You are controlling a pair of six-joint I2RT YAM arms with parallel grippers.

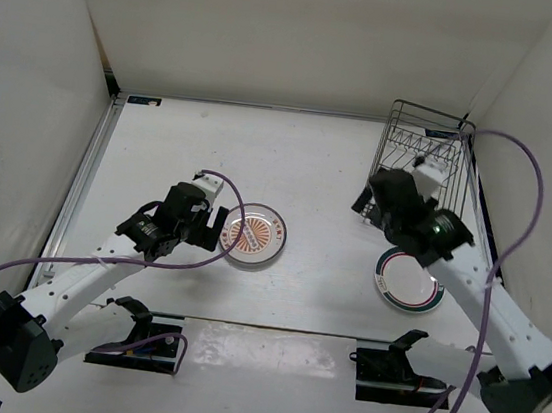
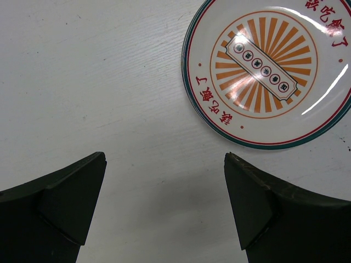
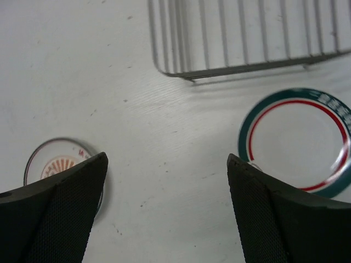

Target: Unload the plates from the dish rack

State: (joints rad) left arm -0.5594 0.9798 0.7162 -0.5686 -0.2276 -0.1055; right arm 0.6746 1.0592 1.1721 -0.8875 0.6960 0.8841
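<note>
Beside the right wall, dish rack [image 1: 430,145]: a silver-grey wire rack at the far right of the white counter [image 1: 321,172]. The right wrist view shows only its near edge [image 3: 247,38].
Green-ringed plate [image 1: 402,285]: flat on the counter just on the near side of the dish rack, apart from it. The right arm [image 1: 487,293] crosses over part of it in the top view. The right wrist view shows its green and red rings clearly [image 3: 299,139].
Sunburst plate [image 1: 254,239]: flat on the counter well to the left of the dish rack and nearer the arm bases. Its orange rays and dark rim fill the upper right of the left wrist view [image 2: 269,71], and it shows small and blurred at the lower left of the right wrist view [image 3: 57,161].
Right jaws: held wide apart at the dish rack's near left corner, with bare counter showing between them.
Left jaws: far to the left of the dish rack, wide apart over the counter just beside the sunburst plate and gripping nothing.
Left arm [image 1: 86,274]: reaches from the near left towards the sunburst plate.
</note>
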